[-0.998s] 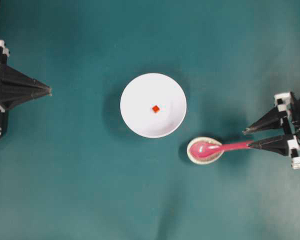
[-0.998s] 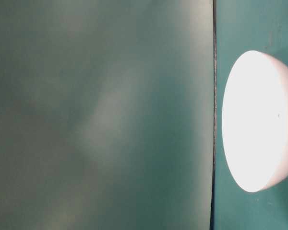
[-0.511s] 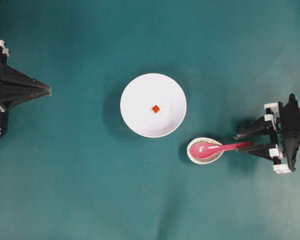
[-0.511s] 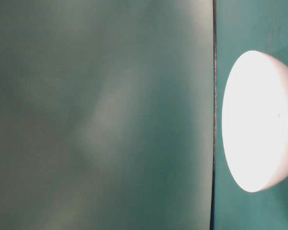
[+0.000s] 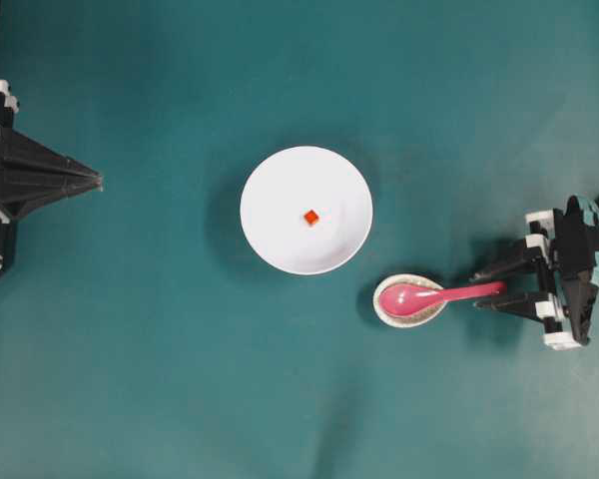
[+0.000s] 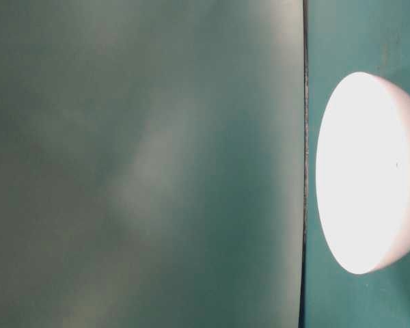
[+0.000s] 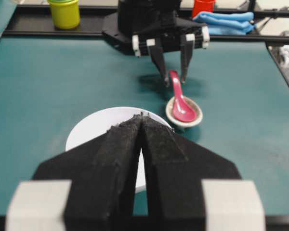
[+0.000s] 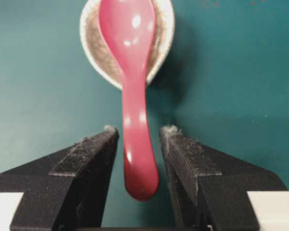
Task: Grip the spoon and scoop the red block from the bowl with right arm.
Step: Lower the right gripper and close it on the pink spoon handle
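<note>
**Colours on my table**

I see a glossy pink-magenta spoon (image 5: 434, 295) in a speckled off-white dish (image 5: 409, 313), just beside the plain white bowl (image 5: 280, 235) holding an orange-red block (image 5: 310, 217). Teal table (image 5: 180, 379); black right gripper (image 5: 487, 289) fingers.

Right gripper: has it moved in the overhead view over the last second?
Yes. The right gripper has shifted down the image; its open fingers now straddle the handle end of the spoon, which hasn't moved.

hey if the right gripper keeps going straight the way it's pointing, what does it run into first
Probably the spoon: the right gripper has open jaws straddling the handle's end, so it would slide along the handle toward the small speckled dish. Height above the table is unclear.
</note>
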Action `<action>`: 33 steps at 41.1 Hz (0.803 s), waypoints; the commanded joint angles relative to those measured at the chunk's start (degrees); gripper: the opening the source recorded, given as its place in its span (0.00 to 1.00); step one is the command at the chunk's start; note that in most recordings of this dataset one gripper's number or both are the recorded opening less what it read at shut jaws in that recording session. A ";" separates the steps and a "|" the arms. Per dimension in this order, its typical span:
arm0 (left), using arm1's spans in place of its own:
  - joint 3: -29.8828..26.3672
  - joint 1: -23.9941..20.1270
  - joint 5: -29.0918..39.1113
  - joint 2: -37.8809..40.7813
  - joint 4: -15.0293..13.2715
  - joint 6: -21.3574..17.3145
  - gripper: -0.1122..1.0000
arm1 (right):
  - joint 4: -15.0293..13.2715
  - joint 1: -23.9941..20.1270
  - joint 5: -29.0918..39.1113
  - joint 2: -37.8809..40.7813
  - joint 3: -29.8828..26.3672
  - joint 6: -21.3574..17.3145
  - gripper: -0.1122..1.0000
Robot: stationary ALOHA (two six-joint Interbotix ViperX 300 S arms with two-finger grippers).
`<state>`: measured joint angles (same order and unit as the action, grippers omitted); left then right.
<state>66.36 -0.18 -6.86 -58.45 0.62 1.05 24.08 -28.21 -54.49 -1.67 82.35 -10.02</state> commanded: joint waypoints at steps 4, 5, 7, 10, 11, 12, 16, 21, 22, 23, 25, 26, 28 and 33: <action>-1.49 0.09 -0.35 0.44 0.18 -0.09 0.10 | 0.18 -0.26 -0.26 -0.26 -0.44 -0.18 0.52; -1.49 0.09 -0.35 0.44 0.18 -0.18 0.10 | 0.18 -0.26 -0.26 -0.26 -0.44 -0.18 0.52; -1.49 0.09 -0.26 0.44 0.18 -0.18 0.10 | 0.18 -0.26 -0.18 -0.18 -0.44 -0.18 0.52; -1.49 0.00 -0.35 0.44 0.18 -0.18 0.10 | 0.18 -0.26 -0.18 -0.26 -0.44 -0.09 0.52; -1.58 0.09 -0.35 0.44 0.18 -0.26 0.10 | 0.18 -0.26 -0.18 -0.26 -0.44 -0.09 0.52; -1.58 0.09 -0.35 0.44 0.18 -0.26 0.10 | 0.18 -0.26 -0.18 -0.26 -0.53 -0.09 0.52; -1.49 0.09 -0.26 0.44 0.18 -0.35 0.10 | 0.18 -0.26 -0.18 -0.26 -0.44 0.09 0.52; -1.49 0.09 -0.35 0.44 0.18 -0.35 0.10 | 0.18 -0.26 -0.18 -0.26 -1.05 0.35 0.52; -1.49 0.09 -0.35 0.44 0.18 -0.35 0.10 | 0.18 -0.26 -0.18 -0.26 -1.14 0.44 0.52; -1.58 0.09 -0.35 0.53 0.18 -0.35 0.10 | 0.18 -0.26 -0.18 -0.26 -1.23 0.53 0.51; -1.49 0.00 -0.35 0.53 0.18 -0.35 0.10 | 0.18 -0.26 -0.18 -0.26 -1.41 0.70 0.51; -1.49 0.09 -0.35 0.62 0.18 -0.35 0.10 | 0.18 -0.26 -0.18 -0.26 -1.49 0.88 0.50; -1.49 0.09 -0.35 0.70 0.18 -0.35 0.10 | 0.18 -0.26 -0.18 -0.26 -1.58 1.23 0.50; -1.49 0.00 -0.35 0.70 0.18 -0.35 0.10 | 0.18 -0.18 0.00 -0.26 -1.58 2.46 0.47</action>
<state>66.45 -0.18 -6.86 -58.18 0.70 0.79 24.08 -28.21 -54.40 -1.67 81.30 -8.00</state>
